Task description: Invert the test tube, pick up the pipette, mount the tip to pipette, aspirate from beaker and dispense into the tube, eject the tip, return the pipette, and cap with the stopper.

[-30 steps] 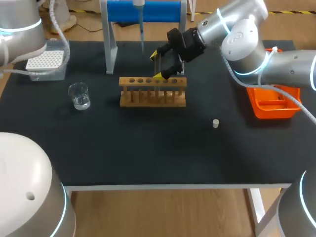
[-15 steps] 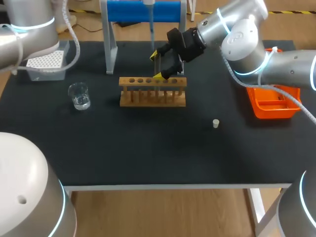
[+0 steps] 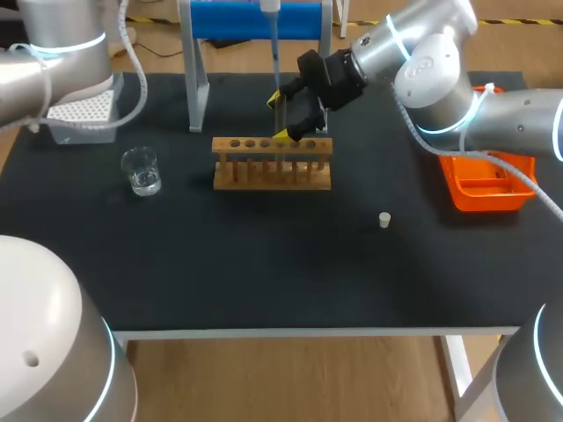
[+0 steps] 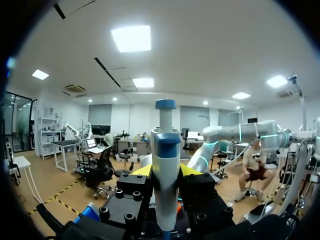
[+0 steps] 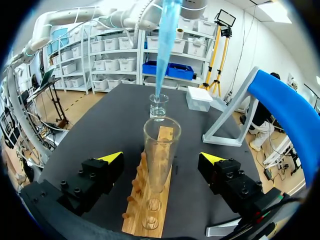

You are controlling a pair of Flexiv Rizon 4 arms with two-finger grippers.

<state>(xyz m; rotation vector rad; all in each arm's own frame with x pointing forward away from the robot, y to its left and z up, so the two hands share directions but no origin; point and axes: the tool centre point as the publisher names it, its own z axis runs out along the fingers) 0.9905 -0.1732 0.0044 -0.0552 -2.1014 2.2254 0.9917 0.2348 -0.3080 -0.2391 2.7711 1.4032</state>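
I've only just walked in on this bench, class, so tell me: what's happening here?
The left hand grips a pipette, its blue tip poised over a glass tube standing in the wooden rack. The right hand sits open either side of that tube, not touching. The beaker and stopper wait on the table.

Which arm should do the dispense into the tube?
Left. The left gripper is shut on the pipette, whose blue tip hangs just above the test tube. The right gripper stands open around it in the rack, holding nothing.
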